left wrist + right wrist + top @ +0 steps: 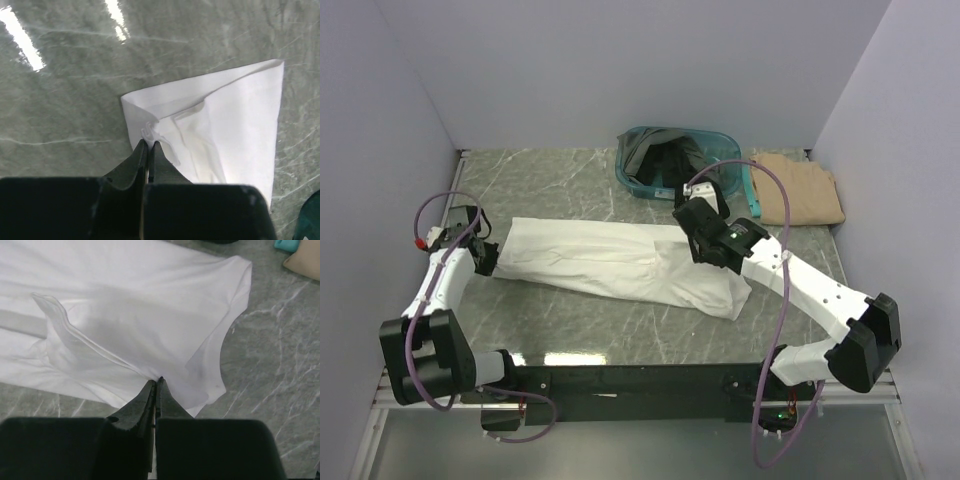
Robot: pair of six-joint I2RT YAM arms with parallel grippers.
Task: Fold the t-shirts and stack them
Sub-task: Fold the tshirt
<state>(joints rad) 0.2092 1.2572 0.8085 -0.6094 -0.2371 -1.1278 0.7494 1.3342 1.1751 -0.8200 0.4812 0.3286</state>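
A large white t-shirt (620,262) lies folded lengthwise across the middle of the table. My left gripper (486,256) is shut on its left end; the left wrist view has cloth pinched between the tips of that gripper (149,142), with a white corner (235,125) spread beyond. My right gripper (698,243) is shut on a fold near the shirt's right end; cloth draws tight into its closed tips (159,381). A tan t-shirt (802,189) lies folded at the back right. Dark t-shirts (665,158) fill the teal basket.
The teal plastic basket (632,180) stands at the back centre, right behind my right wrist. The table is grey marble (570,330), walled on the left, back and right. A sliver of the tan shirt (305,262) shows in the right wrist view.
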